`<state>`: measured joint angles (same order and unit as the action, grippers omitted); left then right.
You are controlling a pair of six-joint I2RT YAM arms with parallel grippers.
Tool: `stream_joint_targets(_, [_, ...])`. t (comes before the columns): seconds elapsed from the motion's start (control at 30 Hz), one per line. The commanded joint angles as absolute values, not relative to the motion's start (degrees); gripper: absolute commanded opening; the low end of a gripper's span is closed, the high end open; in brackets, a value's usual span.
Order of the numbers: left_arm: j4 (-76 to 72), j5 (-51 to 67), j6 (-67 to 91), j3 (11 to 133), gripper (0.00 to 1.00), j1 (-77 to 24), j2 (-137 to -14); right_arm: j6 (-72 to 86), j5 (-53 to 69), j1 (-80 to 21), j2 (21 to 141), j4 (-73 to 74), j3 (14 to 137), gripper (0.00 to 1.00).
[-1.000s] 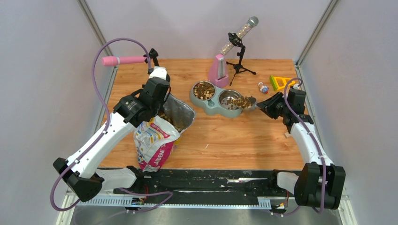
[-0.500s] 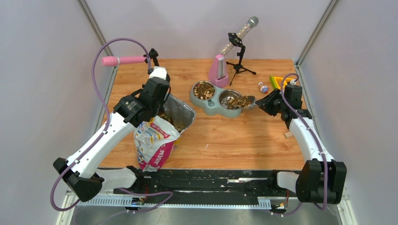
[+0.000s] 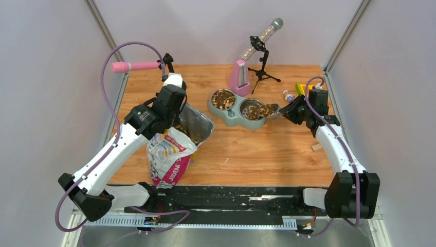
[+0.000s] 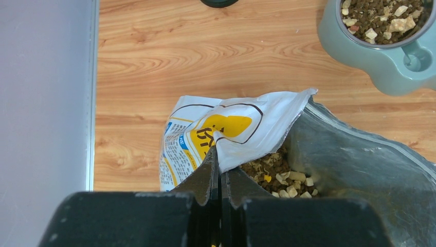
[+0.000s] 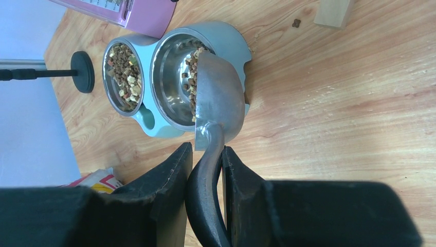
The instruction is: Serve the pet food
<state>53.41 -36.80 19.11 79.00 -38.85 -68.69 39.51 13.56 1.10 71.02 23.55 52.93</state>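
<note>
A teal double bowl (image 3: 232, 116) stands mid-table. Its left dish is full of pet food (image 3: 223, 99). My right gripper (image 5: 207, 150) is shut on the grey handle of a metal scoop (image 5: 218, 98). The scoop is tipped on its side over the right dish, and kibble (image 5: 191, 72) spills from it into the steel pan. In the top view the scoop (image 3: 271, 110) is at that dish's right rim. My left gripper (image 4: 220, 157) is shut on the top edge of the printed bag (image 4: 231, 128) and holds it open. More pet food (image 4: 277, 172) shows inside the bag.
A pink microphone (image 3: 134, 66) on a stand is at the far left. A pink box (image 3: 239, 77) and a tripod with a filled tube (image 3: 263, 36) stand behind the bowls. A small bottle (image 3: 288, 96), a yellow-green toy (image 3: 306, 90) and a wooden block (image 3: 314, 148) lie on the right.
My right arm has carried the scoop a little farther back and left over the right dish, and kibble has slid out of it. The left arm and bag have not moved.
</note>
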Motion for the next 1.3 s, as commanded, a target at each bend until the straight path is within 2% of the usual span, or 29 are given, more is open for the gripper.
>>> stream_joint_targets(0.0, [43.4,-39.9,19.0,81.4,0.00,-38.8,-65.5,38.0,11.8,0.3,72.9,24.0,56.0,0.00])
stream_joint_targets(0.93, [43.5,-40.0,18.9,81.4,0.00,-38.8,-64.8,34.8,2.2,-7.2,77.0,28.1,63.1,0.00])
stream_joint_targets(1.27, [43.5,-39.9,18.9,81.4,0.00,-38.9,-64.6,34.0,2.8,-9.5,80.0,28.1,65.4,0.00])
